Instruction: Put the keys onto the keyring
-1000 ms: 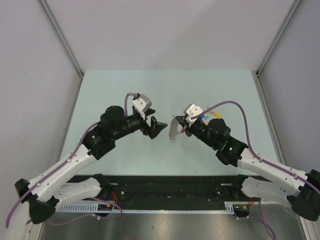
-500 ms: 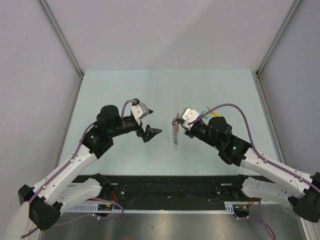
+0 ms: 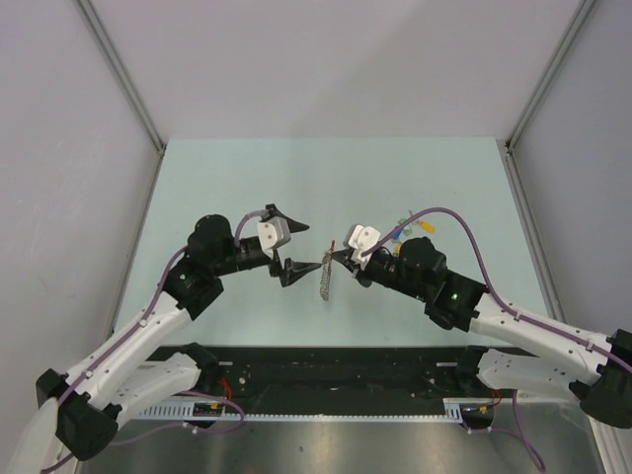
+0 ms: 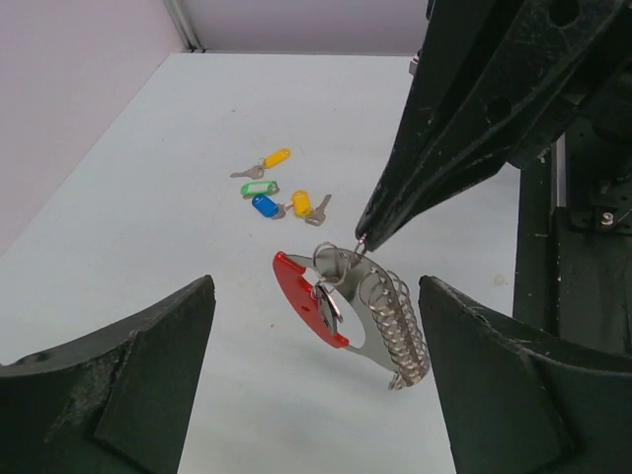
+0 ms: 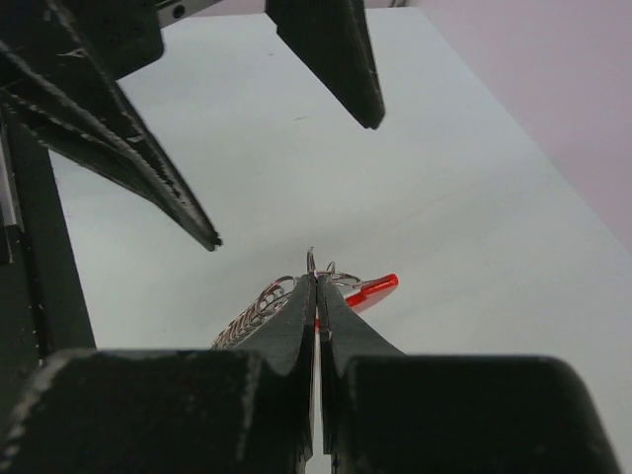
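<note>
Right gripper pinched shut on keyring, held above table mid-scene; left gripper spread wide, empty, just left of it; keys lie on table, far right.

Robotics lab test cell: a pale green worktop enclosed by plain grey panels on aluminium posts; left arm and right arm mounted at the near edge beside a slotted strip.
</note>
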Controlling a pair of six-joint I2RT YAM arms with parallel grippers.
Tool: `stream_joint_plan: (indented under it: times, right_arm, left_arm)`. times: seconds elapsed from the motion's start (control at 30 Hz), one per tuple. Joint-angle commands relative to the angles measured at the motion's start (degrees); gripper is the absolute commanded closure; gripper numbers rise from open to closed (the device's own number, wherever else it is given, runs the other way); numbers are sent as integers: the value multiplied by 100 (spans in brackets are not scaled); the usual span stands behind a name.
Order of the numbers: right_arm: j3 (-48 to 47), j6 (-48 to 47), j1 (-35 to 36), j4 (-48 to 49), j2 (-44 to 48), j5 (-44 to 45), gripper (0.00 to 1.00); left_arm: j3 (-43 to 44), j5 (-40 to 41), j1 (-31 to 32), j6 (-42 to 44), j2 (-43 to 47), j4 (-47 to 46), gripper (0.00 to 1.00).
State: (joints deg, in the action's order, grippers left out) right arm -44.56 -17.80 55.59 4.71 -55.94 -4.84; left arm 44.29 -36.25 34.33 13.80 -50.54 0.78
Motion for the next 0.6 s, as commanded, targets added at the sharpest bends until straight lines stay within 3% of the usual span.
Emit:
stream_joint_plan:
  times: [0.0,0.17,0.4,0.57]
  right_arm:
    - [-308,119,337,162,-31,396,100]
    - [-308,145,505,127,-4,484,100]
    - [-308,269,733,250,13,958,100]
    - [-282,233,883,267,4,1134,100]
  left_arm:
    - [-79,-523,-23,219,-60,-350,14]
    - [-44,-708,39,316,-105,-201,28]
    - [-87,625,819,606,71,309,40]
    - [-246,988,971,615,229,221,46]
